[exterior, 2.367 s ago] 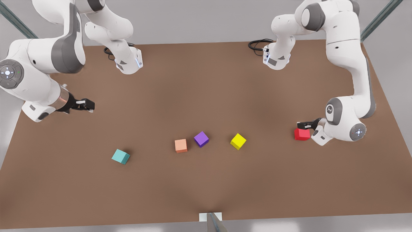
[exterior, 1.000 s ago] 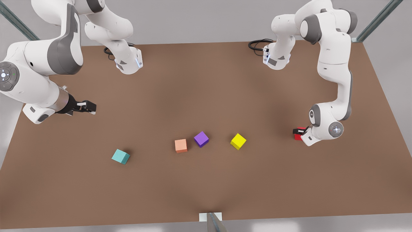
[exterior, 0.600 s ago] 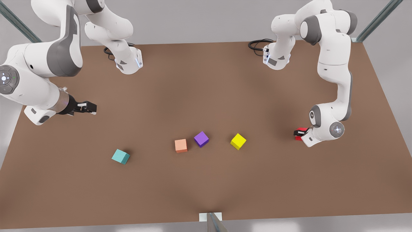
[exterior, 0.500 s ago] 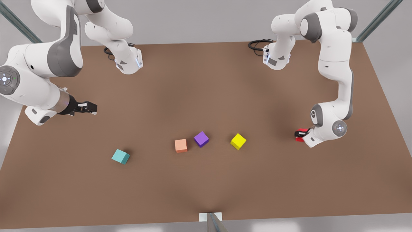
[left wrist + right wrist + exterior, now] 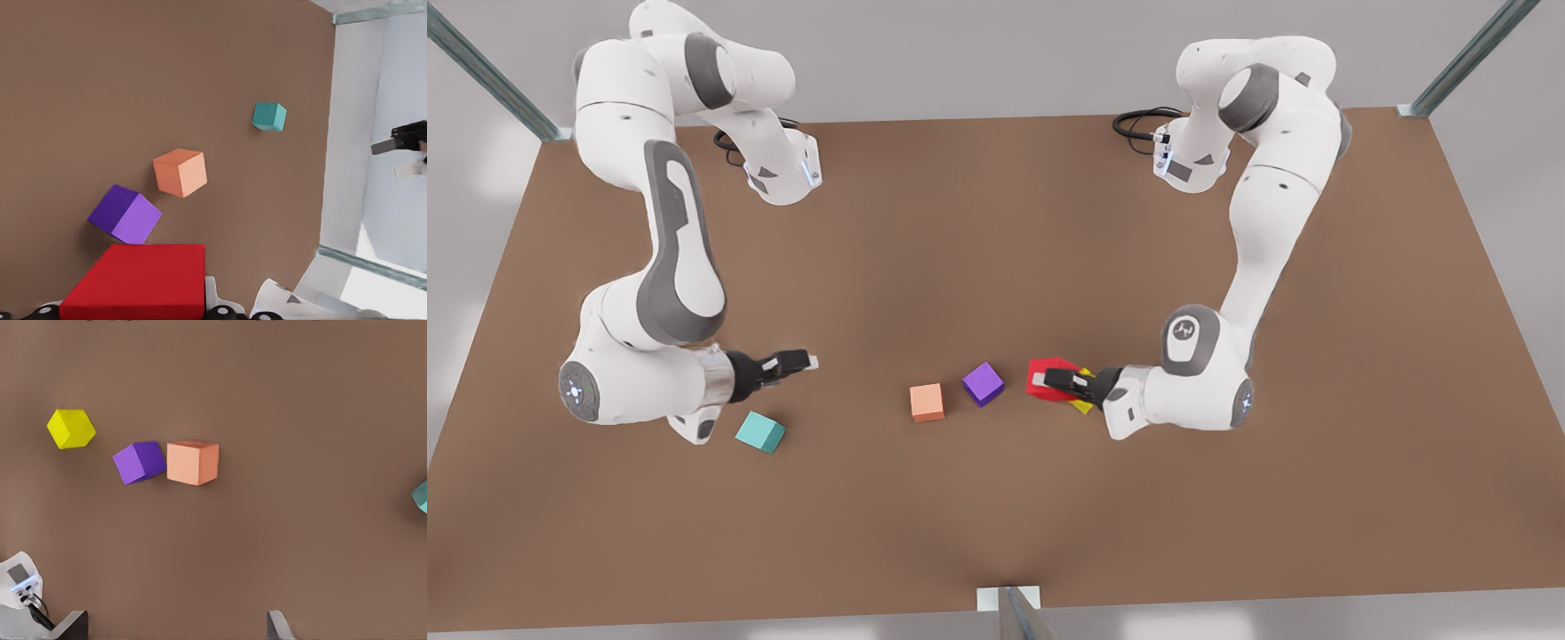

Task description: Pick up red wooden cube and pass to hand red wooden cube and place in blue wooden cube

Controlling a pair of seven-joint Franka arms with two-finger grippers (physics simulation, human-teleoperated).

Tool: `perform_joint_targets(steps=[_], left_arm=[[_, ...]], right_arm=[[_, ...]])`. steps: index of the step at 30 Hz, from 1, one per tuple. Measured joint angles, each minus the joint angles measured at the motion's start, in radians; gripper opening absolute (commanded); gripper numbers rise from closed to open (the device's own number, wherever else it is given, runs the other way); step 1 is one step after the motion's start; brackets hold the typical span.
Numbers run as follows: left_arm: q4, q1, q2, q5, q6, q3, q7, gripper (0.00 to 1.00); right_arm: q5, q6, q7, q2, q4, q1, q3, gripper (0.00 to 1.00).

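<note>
Two grippers: your left gripper [image 5: 1052, 380], centre-right of the front view, clamps the red wooden cube [image 5: 1047, 377]. Carry it level toward the hand [image 5: 798, 363] at centre-left, whose fingers are apart.

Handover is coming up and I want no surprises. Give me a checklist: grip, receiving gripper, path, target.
1. Left gripper shut on the red wooden cube: ok.
2. Right gripper open to receive: ok, fingers apart in its wrist view.
3. Grippers close enough to pass: not ok; purple cube and orange cube lie between them.
4. Red cube's clearance over the yellow cube: cannot tell.
5. Blue wooden cube top free: ok.
</note>
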Motion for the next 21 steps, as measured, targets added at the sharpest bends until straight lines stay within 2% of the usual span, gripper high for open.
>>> perform_joint_targets(steps=[4,5,7,10,15,21], left_arm=[[0.047,-0.006,0.093,-0.214,0.060,-0.062,-0.012,0.61],[0.083,-0.014,0.123,-0.245,0.082,-0.079,-0.013,0.56],[0.119,-0.035,0.159,-0.287,0.129,-0.098,-0.011,0.54],[0.156,-0.059,0.212,-0.320,0.211,-0.147,0.004,0.54],[0.172,-0.070,0.232,-0.346,0.284,-0.156,0.032,0.54],[0.168,-0.074,0.234,-0.354,0.318,-0.158,0.061,0.54]], right_arm=[[0.222,0.096,-0.258,0.115,0.039,0.010,0.012,1.00],[0.257,0.114,-0.325,0.120,0.041,0.011,0.013,1.00],[0.329,0.175,-0.470,0.137,0.032,0.023,0.016,1.00],[0.500,0.253,-0.686,0.188,0.025,0.060,0.018,1.00],[0.765,0.317,-1.019,0.225,-0.014,0.105,0.020,1.00],[0.902,0.324,-1.341,0.197,-0.116,0.101,0.054,1.00]])
